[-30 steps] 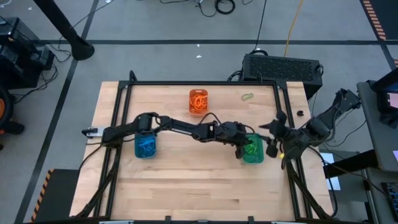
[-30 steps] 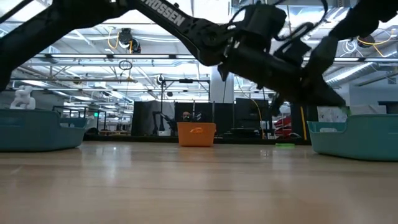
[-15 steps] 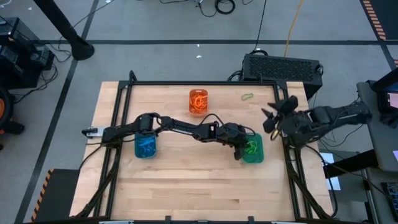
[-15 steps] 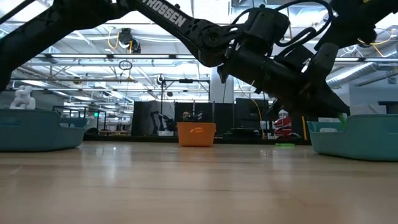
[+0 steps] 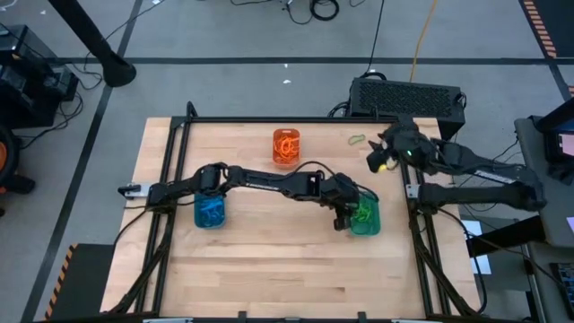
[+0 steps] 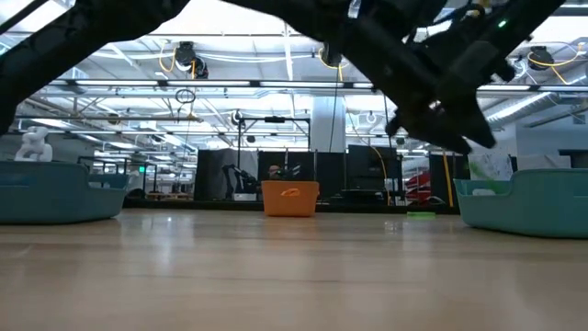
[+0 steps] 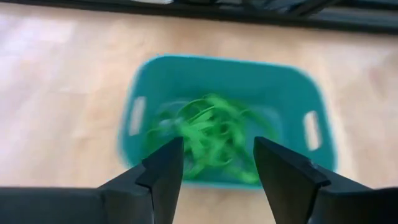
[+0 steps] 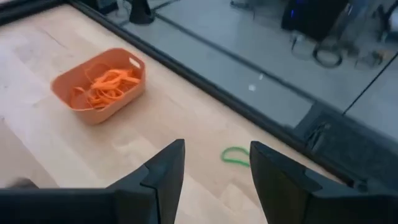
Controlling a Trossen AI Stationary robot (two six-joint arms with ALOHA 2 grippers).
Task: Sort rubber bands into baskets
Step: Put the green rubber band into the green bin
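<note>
Your left gripper (image 7: 214, 174) hovers, fingers spread, over the teal basket (image 7: 227, 74); your right gripper (image 8: 214, 177), fingers spread, faces a loose green band (image 8: 234, 156).

Orange basket (image 5: 286, 147), blue basket (image 5: 211, 212), teal basket (image 5: 365, 215), each upright holding matching rubber bands; one green band (image 5: 357, 139) loose near far edge.

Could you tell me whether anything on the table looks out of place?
One green rubber band lies loose on the wood near the table's far edge, outside all three baskets. The other bands sit sorted by colour in the orange basket, blue basket and green basket. The right gripper, fingers open, is near the stray.
</note>
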